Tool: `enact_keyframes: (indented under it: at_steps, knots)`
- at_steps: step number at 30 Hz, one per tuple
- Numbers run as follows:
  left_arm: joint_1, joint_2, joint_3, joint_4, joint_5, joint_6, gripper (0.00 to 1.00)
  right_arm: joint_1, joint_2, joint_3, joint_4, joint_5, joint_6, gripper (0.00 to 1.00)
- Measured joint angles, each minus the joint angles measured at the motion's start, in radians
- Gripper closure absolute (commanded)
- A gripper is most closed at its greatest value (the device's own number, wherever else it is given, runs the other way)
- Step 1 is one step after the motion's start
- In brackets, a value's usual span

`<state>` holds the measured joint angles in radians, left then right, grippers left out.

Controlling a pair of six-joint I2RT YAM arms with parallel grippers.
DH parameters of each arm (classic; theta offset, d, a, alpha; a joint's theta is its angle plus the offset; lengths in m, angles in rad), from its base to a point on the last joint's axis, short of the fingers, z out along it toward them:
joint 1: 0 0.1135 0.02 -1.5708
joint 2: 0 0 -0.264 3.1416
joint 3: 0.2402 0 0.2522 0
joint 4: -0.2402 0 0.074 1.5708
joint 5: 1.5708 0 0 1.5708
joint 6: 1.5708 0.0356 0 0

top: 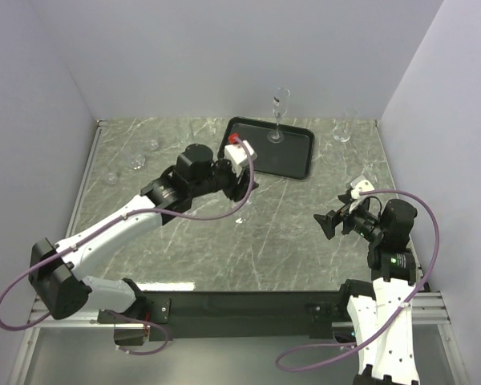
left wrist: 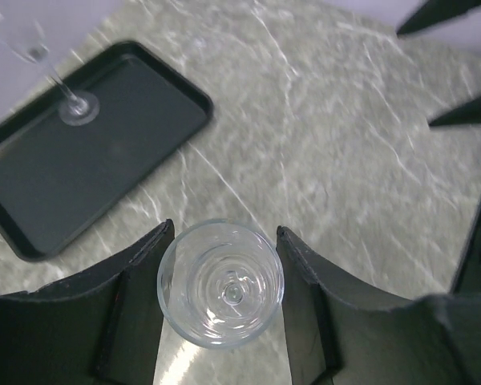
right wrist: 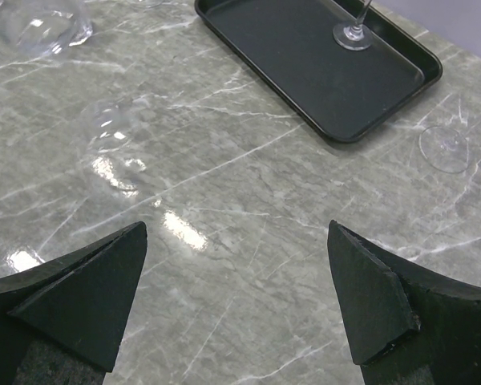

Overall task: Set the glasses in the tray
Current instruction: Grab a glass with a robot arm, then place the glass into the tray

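the left gripper (left wrist: 223, 234) is pinching a stemmed glass (left wrist: 220, 282) by the bowl, one dark finger (left wrist: 140, 273) pressed to each side of the round rim, the mouth facing up toward the wrist camera. from above, this gripper (top: 247, 189) sits just off the near left corner of the tray (top: 293, 156), outside it, with the stemmed glass (top: 244, 205) hanging below the fingers over the marble table (top: 289, 241); whether its foot touches the table cannot be told. one flute (top: 278, 112) stands upright inside the tray, toward the far edge and roughly mid-width, its foot (left wrist: 79, 108) flat on the black floor (left wrist: 104, 160). the rest of the tray floor is bare. the right gripper (top: 327, 224) hovers well to the right of the tray over open table, its fingers spread wide with nothing between them; in its own view the gripper (right wrist: 236, 233) looks down on bare marble, with the tray (right wrist: 305, 64) ahead. other glasses stand on the table outside the tray: a group of small glasses (top: 136, 163) near the far left edge, and a far-right glass (top: 344, 130) just beyond the tray's right end, whose foot (right wrist: 449, 148) shows beside the tray in the right wrist view.
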<state>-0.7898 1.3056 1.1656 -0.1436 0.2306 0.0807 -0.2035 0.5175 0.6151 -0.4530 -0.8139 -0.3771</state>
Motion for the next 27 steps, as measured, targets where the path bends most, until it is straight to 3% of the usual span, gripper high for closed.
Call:
enact_keyframes:
  at_steps: [27]
  knots:
    - [0.227,0.597,0.579,0.185,-0.186,-0.112,1.0,0.0,0.005,0.005,-0.021,-0.019,-0.008,0.01]
